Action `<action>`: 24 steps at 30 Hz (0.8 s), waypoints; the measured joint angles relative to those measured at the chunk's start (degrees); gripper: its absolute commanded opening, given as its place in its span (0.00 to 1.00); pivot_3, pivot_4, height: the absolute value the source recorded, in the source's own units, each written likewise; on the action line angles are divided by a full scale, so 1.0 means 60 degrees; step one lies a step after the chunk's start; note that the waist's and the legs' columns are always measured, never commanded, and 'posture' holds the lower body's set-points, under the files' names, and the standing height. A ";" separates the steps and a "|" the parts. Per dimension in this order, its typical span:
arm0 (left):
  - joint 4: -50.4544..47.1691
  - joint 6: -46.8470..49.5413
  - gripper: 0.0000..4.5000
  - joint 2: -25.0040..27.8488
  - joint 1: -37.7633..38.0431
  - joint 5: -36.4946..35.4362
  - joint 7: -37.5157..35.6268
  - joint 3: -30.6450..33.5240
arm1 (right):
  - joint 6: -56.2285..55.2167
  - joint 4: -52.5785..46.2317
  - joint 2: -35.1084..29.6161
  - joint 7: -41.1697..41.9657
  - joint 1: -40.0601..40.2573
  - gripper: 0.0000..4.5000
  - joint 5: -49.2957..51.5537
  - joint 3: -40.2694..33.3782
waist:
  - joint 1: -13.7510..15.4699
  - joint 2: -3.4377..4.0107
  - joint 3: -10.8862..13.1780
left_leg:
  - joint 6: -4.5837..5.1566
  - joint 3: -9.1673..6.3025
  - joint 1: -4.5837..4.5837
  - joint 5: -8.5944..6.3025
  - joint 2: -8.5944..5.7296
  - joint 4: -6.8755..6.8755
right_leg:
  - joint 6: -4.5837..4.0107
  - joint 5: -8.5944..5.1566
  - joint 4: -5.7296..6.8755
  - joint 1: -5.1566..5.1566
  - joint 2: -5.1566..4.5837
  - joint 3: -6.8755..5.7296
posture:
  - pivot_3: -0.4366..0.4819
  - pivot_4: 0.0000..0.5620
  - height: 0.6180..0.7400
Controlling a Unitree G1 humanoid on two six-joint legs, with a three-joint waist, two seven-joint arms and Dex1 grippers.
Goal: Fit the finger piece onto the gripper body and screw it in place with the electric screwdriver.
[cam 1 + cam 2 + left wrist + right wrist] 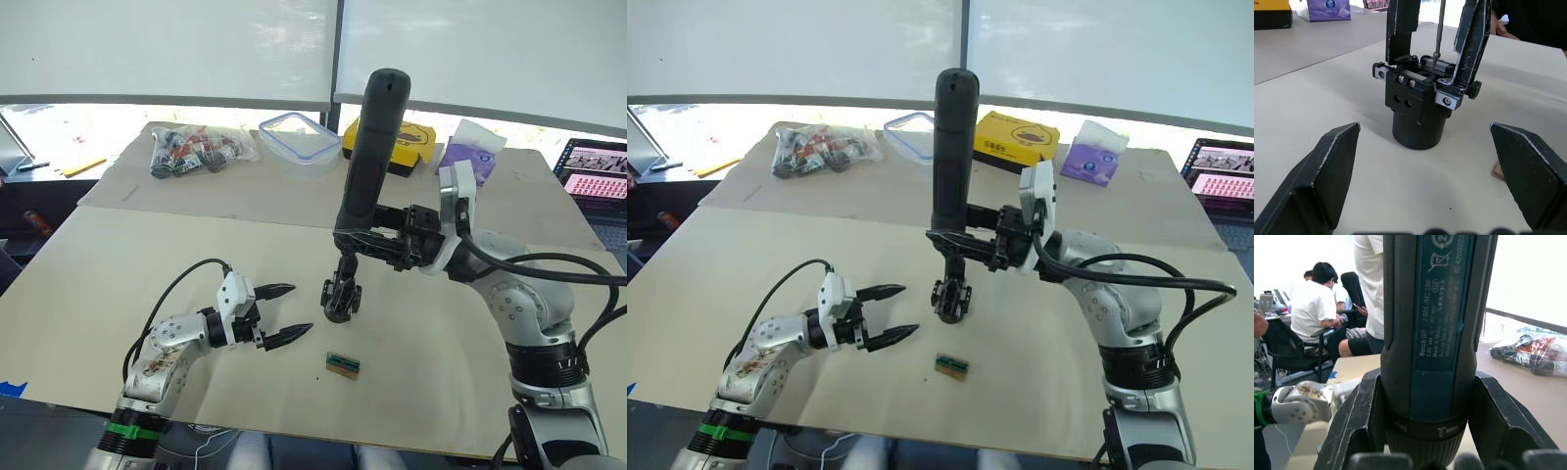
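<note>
The gripper body (341, 296) stands in the middle of the table (118, 284), the electric screwdriver (366, 157) stands upright right over it with its bit down on its top, pinched by the right gripper (377, 245), while the left gripper (279, 313) waits nearby, fingers spread wide.

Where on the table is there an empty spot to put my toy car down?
Bare room lies on the near sheet of the table left of the left pincer, and between the gripper body and the far clutter. It is crowded around the gripper body, where the electric screwdriver stands over it, beside the small block.
</note>
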 measured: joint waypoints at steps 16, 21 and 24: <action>0.0210 -0.0278 1.00 -0.0073 0.0091 0.0078 -0.0119 -0.0001 | 0.0594 -0.0112 0.0046 -0.0191 0.0001 0.43 0.0298 0.0001 | -0.0007 0.0000 0.0000 | 0.0000 0.0001 -0.0001 0.0000 0.0000 0.0000 | -0.0003 -0.0002 0.0000 -0.0001 -0.0001 0.0000 | 0.48 0.27 1.00; 0.0209 -0.0339 1.00 -0.0092 0.0092 0.0078 -0.0117 -0.0006 | 0.0655 -0.0197 0.0058 -0.0252 0.0001 0.43 0.0415 0.0000 | -0.0003 0.0000 0.0000 | 0.0000 0.0000 -0.0001 0.0000 0.0000 0.0000 | -0.0004 -0.0002 0.0000 -0.0001 -0.0001 0.0000 | 0.48 0.27 1.00; 0.0209 -0.0338 1.00 -0.0124 0.0092 0.0078 -0.0113 -0.0033 | 0.0655 -0.0202 0.0058 -0.0286 0.0002 0.43 0.0415 0.0001 | -0.0003 0.0000 0.0000 | 0.0000 0.0000 -0.0001 0.0000 0.0000 0.0000 | -0.0003 -0.0001 0.0000 -0.0001 -0.0001 0.0000 | 0.48 0.27 1.00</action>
